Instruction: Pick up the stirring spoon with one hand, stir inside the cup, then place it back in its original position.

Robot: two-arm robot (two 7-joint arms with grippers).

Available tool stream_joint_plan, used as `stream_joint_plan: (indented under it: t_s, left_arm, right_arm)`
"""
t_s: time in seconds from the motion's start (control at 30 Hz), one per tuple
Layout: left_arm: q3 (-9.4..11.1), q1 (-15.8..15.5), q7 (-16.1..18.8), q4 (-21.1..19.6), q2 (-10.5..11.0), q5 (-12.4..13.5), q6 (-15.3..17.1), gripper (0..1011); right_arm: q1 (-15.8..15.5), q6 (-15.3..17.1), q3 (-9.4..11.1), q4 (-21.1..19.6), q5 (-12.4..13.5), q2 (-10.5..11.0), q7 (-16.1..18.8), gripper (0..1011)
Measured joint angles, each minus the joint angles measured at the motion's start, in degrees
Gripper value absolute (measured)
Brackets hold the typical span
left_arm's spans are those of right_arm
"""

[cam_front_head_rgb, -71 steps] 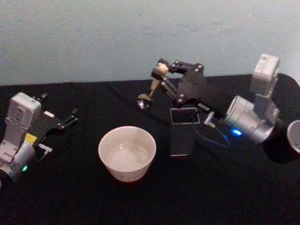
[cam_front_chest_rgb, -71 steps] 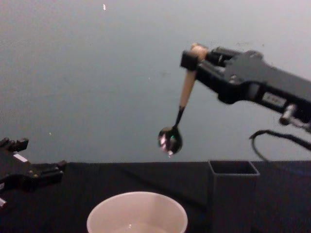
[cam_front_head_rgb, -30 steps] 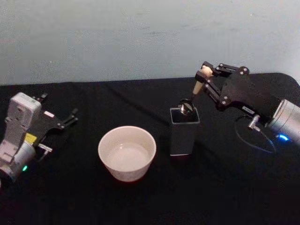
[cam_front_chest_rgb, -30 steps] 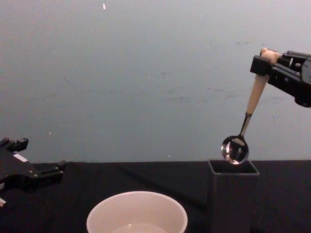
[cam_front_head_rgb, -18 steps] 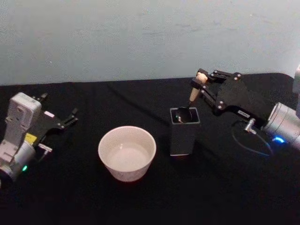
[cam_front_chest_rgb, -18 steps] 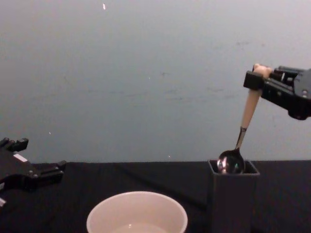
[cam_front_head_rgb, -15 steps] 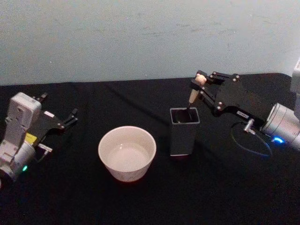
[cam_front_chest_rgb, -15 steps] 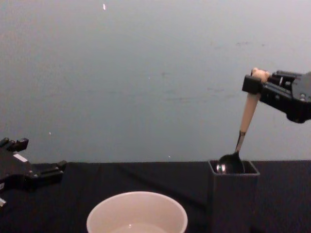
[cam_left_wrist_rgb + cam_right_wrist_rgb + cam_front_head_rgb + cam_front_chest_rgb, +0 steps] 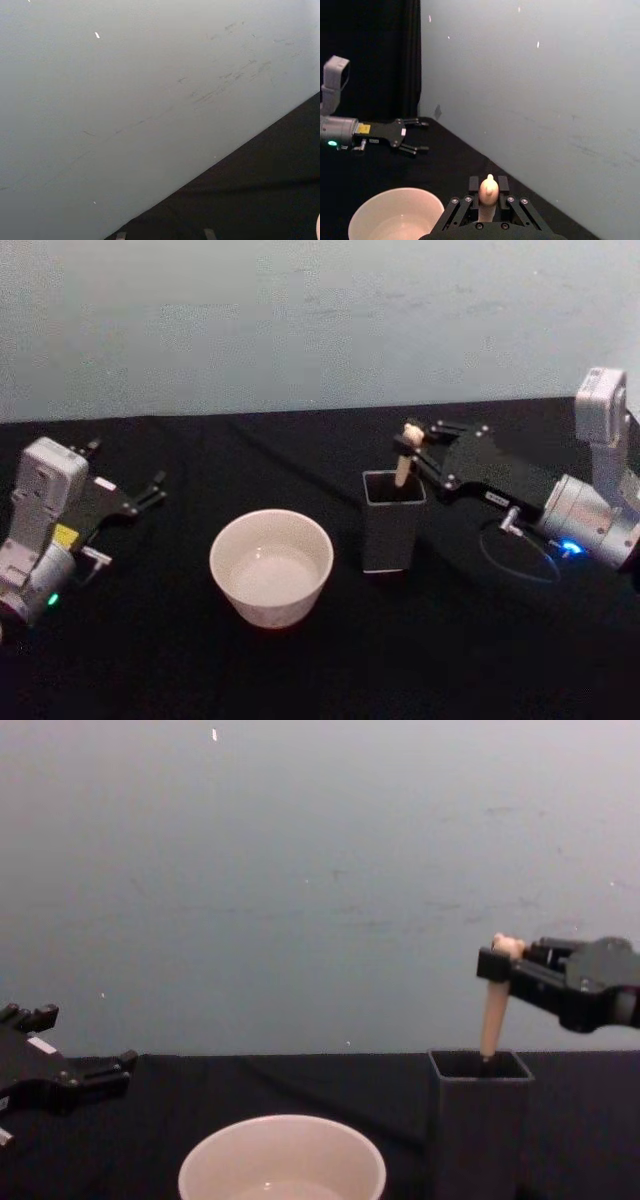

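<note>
Head cam high, chest low; shared cup point(image 9: 271, 567).

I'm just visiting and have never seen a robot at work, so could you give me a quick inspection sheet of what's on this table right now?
Surface: table under black cloth.
Job's things: stirring spoon stands bowl-down in the dark holder, peach handle sticking out; cream cup sits left of the holder, apart from it.
Clutter: nothing seen.
Grippers: right gripper shut on the spoon's handle top above the holder; left gripper parked open at the table's left edge.
Cables: thin cable loops by the right wrist.
Surroundings: plain pale wall behind.
</note>
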Motion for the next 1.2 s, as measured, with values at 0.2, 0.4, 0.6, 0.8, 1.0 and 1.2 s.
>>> stream_joint_plan:
  t_s: [0.2,0.4,0.6,0.8,1.0,1.2]
  left_arm:
    - [0.0,0.0,0.0,0.0,0.0,0.0,0.0,1001]
    - [0.0,0.0,0.0,0.0,0.0,0.0,0.0,1001]
    - [0.0,0.0,0.0,0.0,0.0,0.0,0.0,1001]
    - [0.0,0.0,0.0,0.0,0.0,0.0,0.0,1001]
    - [0.0,0.0,0.0,0.0,0.0,0.0,0.0,1001]
    - [0.0,0.0,0.0,0.0,0.0,0.0,0.0,1001]
  right_arm:
    - [0.5,0.8,-0.9,1.9,-0.5,-0.8,-0.5,214]
    - [0.6,1.8,-1.3,3.2,-0.4,-1.4,-0.8,214]
    - [0.5,2.4,-1.7,3.8,-0.3,-1.7,-1.0,214]
    - [0.5,2.8,-2.0,4.2,-0.5,-1.8,-1.3,214]
    - [0.4,3.2,-2.3,4.2,-1.1,-1.7,-1.8,214]
    - [0.4,3.2,-2.3,4.2,-1.1,-1.8,-1.8,214]
